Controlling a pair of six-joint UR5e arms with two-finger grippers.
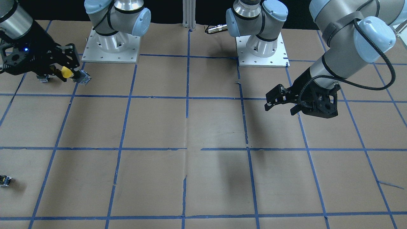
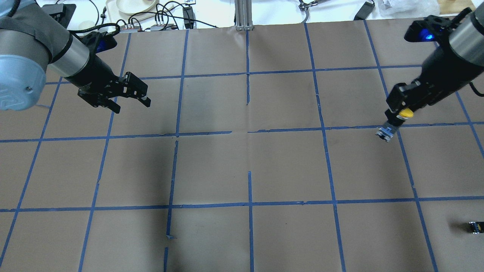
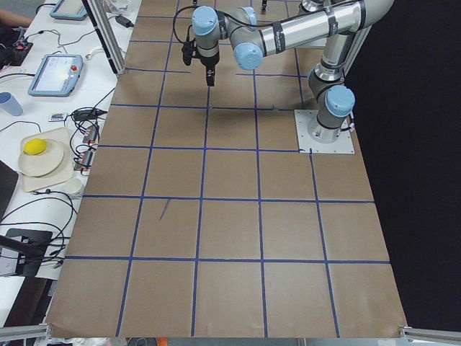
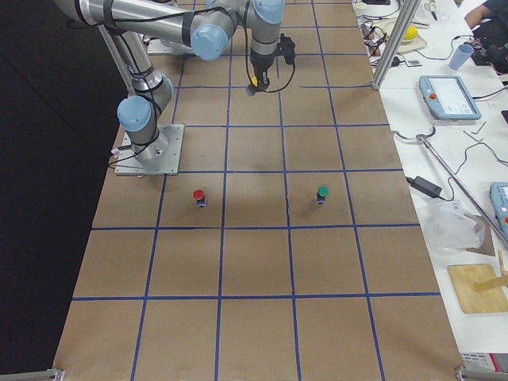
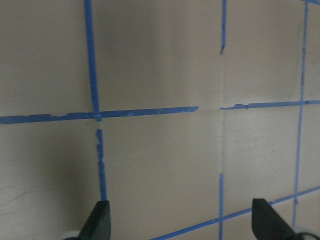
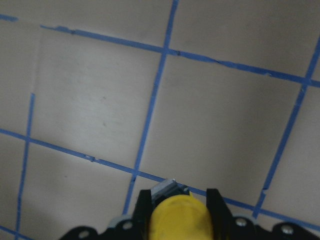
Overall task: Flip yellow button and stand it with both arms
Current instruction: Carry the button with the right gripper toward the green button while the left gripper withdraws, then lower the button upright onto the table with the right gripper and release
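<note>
Overhead faces the front camera — both share the table (image 2: 287,166)

Cropped at 6 o'clock, right wrist view: yellow button (image 6: 179,217), body mostly hidden. Unidentifiably small, overhead 4 o'clock: dark item (image 2: 477,226).

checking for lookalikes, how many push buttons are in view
3: yellow button held in the right gripper; red button and green button standing on the table. A small dark item may be a fourth.

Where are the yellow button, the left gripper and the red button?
yellow button (image 2: 406,112), overhead view, on its yellow cap.
left gripper (image 2: 132,106), overhead view, midway between its open jaws.
red button (image 4: 198,194), exterior right view, on its red cap.
</note>
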